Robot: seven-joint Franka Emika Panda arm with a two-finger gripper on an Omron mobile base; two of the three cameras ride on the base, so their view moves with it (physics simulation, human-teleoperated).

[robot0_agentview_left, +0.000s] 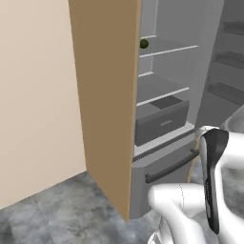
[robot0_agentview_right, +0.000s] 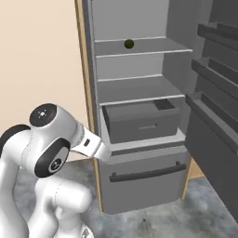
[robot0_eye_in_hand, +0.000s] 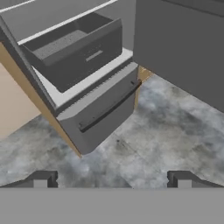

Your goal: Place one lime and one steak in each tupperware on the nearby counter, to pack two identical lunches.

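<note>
A dark green lime (robot0_agentview_right: 129,43) sits alone on the upper shelf (robot0_agentview_right: 153,48) of the open fridge, near the shelf's middle and toward the back; in the left base view it shows as a small round dot (robot0_agentview_left: 144,44) just past the edge of the wooden side panel (robot0_agentview_left: 107,95). The pincer (robot0_eye_in_hand: 112,179) is spread wide and holds nothing, its two dark tips pointing down at the marbled floor (robot0_eye_in_hand: 166,131) in front of the half-open drawer (robot0_eye_in_hand: 74,48) and the bottom freezer drawer with its bar handle (robot0_eye_in_hand: 109,107). The lime is likely light, firm and smooth, and being round it will probably roll if nudged on the flat shelf, so the tips should close squarely across its widest part, from the front or slightly above, with no shelf close above limiting the room. A firm but modest squeeze should do; the rind will not bruise easily. No steak or tupperware is to be seen here.
</note>
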